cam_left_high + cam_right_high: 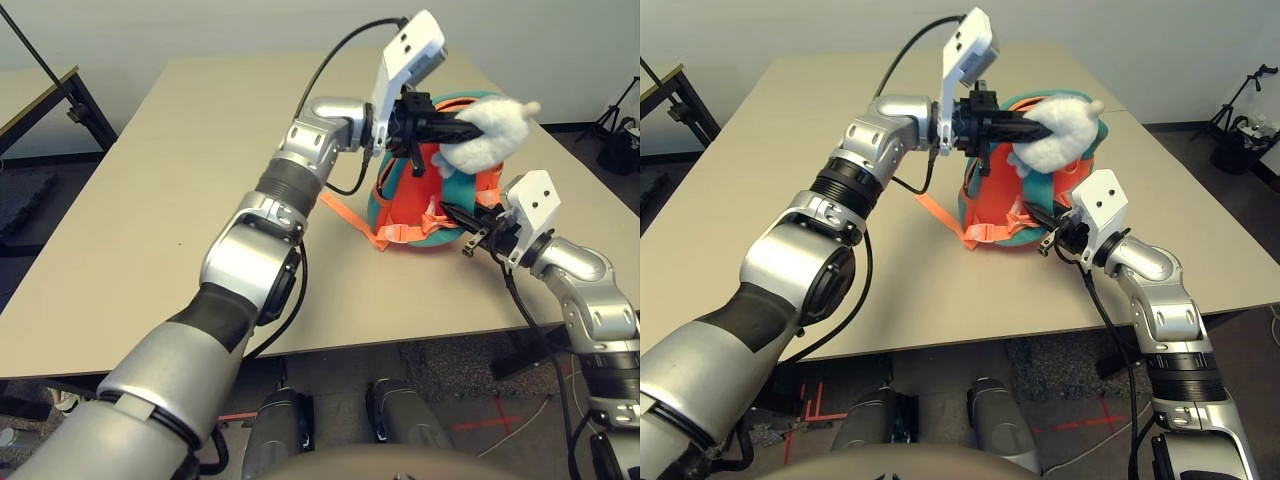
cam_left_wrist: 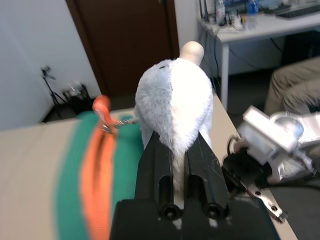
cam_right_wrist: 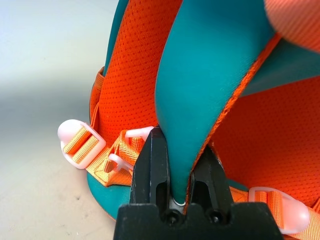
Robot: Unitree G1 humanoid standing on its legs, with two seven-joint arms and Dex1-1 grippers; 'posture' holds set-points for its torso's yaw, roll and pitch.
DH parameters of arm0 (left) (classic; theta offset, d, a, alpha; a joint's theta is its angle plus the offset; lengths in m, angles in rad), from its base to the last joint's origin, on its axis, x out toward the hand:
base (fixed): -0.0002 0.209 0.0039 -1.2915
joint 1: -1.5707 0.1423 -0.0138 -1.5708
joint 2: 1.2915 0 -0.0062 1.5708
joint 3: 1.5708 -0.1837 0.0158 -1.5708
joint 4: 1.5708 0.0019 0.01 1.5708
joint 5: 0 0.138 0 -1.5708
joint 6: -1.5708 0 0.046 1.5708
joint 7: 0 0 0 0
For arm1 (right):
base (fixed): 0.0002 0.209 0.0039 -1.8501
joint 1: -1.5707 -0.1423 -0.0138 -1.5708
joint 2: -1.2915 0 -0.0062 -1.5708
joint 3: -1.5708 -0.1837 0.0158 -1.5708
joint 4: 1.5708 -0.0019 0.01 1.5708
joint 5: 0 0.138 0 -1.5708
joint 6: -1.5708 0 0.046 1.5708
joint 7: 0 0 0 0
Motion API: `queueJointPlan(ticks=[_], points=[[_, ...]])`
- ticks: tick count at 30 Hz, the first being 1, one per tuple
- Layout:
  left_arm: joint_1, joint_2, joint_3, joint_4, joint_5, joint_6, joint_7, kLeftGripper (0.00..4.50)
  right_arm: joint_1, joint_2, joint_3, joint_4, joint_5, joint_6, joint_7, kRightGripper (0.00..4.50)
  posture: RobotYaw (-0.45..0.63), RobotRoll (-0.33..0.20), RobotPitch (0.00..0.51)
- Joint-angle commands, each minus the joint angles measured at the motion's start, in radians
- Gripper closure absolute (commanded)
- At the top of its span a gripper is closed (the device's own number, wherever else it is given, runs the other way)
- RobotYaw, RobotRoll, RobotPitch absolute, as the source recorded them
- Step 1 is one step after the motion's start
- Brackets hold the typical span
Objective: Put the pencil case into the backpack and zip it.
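Observation:
The teal and orange backpack (image 1: 415, 190) stands upright near the table's right edge, its orange strap side facing me. My left gripper (image 1: 470, 130) is shut on the white plush pencil case, held up in front of the backpack. My right gripper (image 1: 455, 213) is low at the bag's right side, shut on a teal padded strap (image 3: 210, 75) edged in orange. An orange zip pull (image 2: 101, 105) shows on the bag's top beside the plush.
A loose orange strap (image 1: 345, 215) with pale buckles (image 3: 80, 142) trails from the bag onto the beige table (image 1: 150, 200). The table's right edge runs just beyond the bag. A dark stand (image 1: 615, 130) is on the floor at the right, and a person's leg (image 2: 295, 85) shows past the table.

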Motion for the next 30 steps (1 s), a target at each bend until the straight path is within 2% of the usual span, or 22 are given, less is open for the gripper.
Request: queueJointPlan(ticks=[1, 6, 11, 15, 22, 30], points=[[-0.045, 0.055, 0.044, -0.044, -0.048, 0.062, -0.037, 4.50, 0.012, 0.006, 0.017, 0.001, -0.005, 0.004, 0.001, 4.41, -0.29, 0.000, 0.000], [-0.056, 0.132, 0.060, -0.070, -0.067, 0.128, -0.078, 4.50, 0.011, 0.009, 0.019, -0.004, -0.003, 0.006, 0.002, 4.41, -0.29, 0.000, 0.000], [-0.009, 0.199, 0.074, -0.147, -0.097, 0.222, -0.098, 4.50, 0.009, 0.009, 0.017, -0.007, 0.000, 0.008, 0.002, 4.41, -0.29, 0.000, 0.000], [0.069, 0.241, 0.068, -0.245, -0.120, 0.303, -0.098, 4.50, 0.011, 0.009, 0.018, -0.009, 0.001, 0.008, 0.004, 4.41, -0.28, 0.000, 0.000], [0.298, 0.274, 0.064, -0.442, -0.162, 0.423, -0.031, 4.50, -0.004, 0.007, 0.019, 0.005, 0.002, 0.007, 0.014, 4.41, -0.26, 0.000, 0.000], [0.520, 0.287, 0.041, -0.508, -0.168, 0.476, 0.040, 4.50, -0.019, 0.008, 0.024, 0.018, 0.000, 0.001, 0.021, 4.41, -0.26, 0.000, 0.000]])
